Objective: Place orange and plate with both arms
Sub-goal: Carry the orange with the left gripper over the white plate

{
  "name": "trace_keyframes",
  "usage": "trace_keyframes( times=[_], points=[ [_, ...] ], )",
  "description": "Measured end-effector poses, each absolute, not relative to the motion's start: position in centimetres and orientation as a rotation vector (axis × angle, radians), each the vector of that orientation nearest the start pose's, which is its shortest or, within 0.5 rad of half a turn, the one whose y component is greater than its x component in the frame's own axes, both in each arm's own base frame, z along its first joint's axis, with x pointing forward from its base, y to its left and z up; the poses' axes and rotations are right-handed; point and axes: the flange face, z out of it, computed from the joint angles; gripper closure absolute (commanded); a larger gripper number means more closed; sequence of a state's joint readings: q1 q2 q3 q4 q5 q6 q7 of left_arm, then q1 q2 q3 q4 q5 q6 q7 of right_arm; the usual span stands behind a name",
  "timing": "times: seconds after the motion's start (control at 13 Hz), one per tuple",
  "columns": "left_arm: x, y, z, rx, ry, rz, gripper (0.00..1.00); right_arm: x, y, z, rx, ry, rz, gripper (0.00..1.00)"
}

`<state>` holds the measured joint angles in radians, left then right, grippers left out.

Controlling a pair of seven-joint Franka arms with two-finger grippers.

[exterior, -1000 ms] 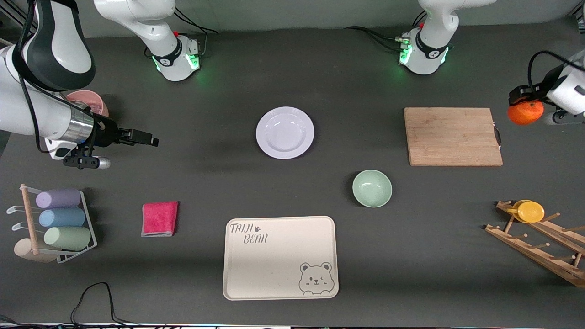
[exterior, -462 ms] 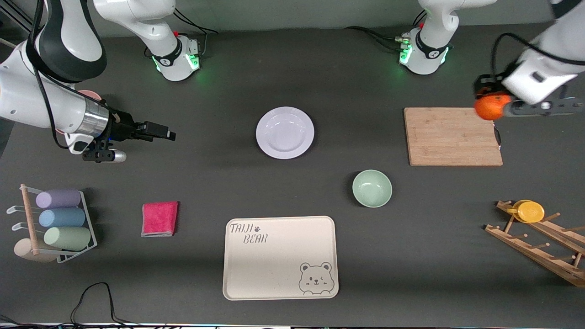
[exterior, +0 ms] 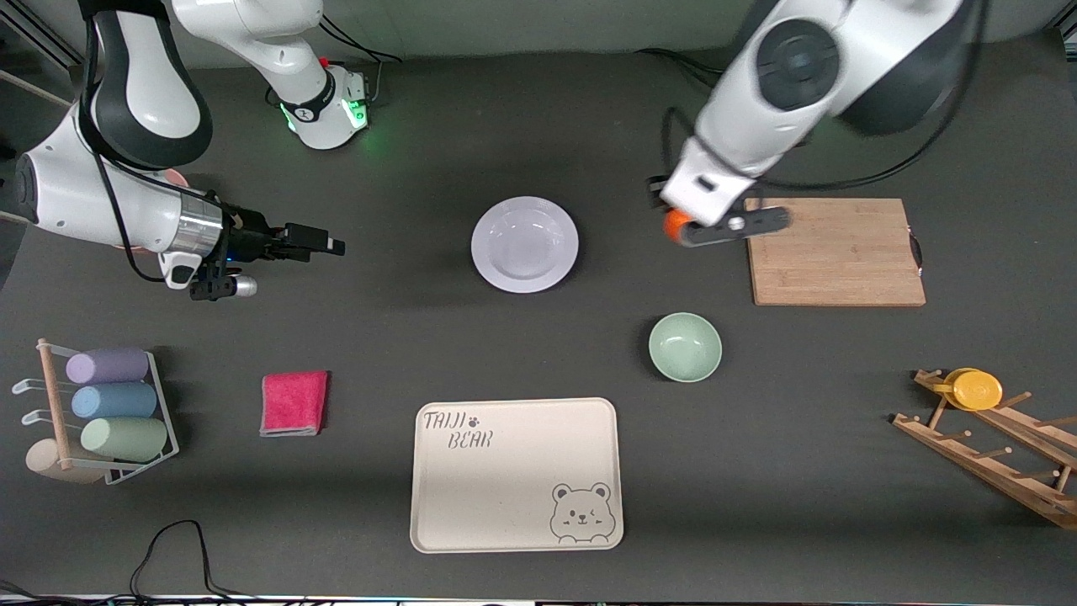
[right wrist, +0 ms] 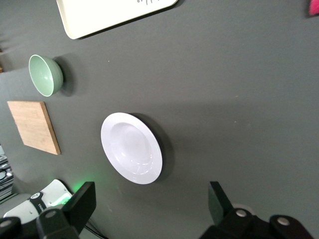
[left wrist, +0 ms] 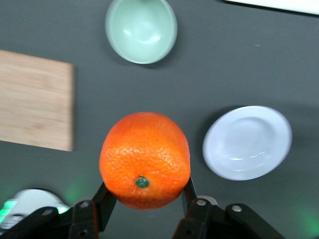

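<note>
The orange (left wrist: 144, 159) is pinched between the fingers of my left gripper (left wrist: 147, 191), which is shut on it. In the front view only a sliver of the orange (exterior: 674, 225) shows under the left gripper (exterior: 678, 229), which hangs over bare table between the plate and the cutting board. The pale lavender-white plate (exterior: 524, 244) lies flat mid-table with nothing in it, and also shows in both wrist views (left wrist: 247, 143) (right wrist: 131, 148). My right gripper (exterior: 330, 247) is open and holds nothing. It points at the plate from the right arm's end of the table, its fingers (right wrist: 83, 200) well apart.
A wooden cutting board (exterior: 833, 251) lies toward the left arm's end. A mint-green bowl (exterior: 685, 347) and a beige bear tray (exterior: 516, 474) sit nearer the camera than the plate. A pink cloth (exterior: 294, 402), a cup rack (exterior: 101, 412) and a wooden rack (exterior: 993, 438) with a yellow mug line the near edges.
The left arm has swung the orange from the table's end across the cutting board toward the plate. The right gripper has crept closer to the plate, still open.
</note>
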<state>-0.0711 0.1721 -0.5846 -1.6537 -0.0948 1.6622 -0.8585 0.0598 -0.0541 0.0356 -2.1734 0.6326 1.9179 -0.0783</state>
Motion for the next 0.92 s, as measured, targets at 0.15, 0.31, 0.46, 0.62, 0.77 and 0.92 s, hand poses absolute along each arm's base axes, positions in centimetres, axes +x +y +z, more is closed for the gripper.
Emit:
trace_keyframes(
  times=[0.15,0.31,0.46,0.62,0.77,0.92],
  points=[
    [46.3,-42.7,47.7,-3.187,-0.483,0.385,1.0,49.4,9.1,39.6,-2.512,0.132,0.258,0.0],
    [43.5,-49.3,43.8,-3.196,-0.567,0.383,1.0,48.7,9.2,38.1,-2.458,0.123,0.251,0.0],
    [40.7,-53.3,39.7,-3.167,-0.563,0.351,1.0,47.9,9.2,36.7,-2.406,0.111,0.244,0.0],
    [38.7,-56.0,35.4,-3.152,-0.553,0.328,1.0,47.2,9.1,35.3,-2.384,0.116,0.225,0.0],
    [37.6,-57.4,31.5,-3.141,-0.515,0.33,1.0,46.5,9.0,34.0,-2.351,0.108,0.208,0.0],
    [37.2,-57.7,28.4,-3.119,-0.467,0.316,1.0,45.8,9.0,32.8,-2.319,0.095,0.201,0.0]
  ],
)
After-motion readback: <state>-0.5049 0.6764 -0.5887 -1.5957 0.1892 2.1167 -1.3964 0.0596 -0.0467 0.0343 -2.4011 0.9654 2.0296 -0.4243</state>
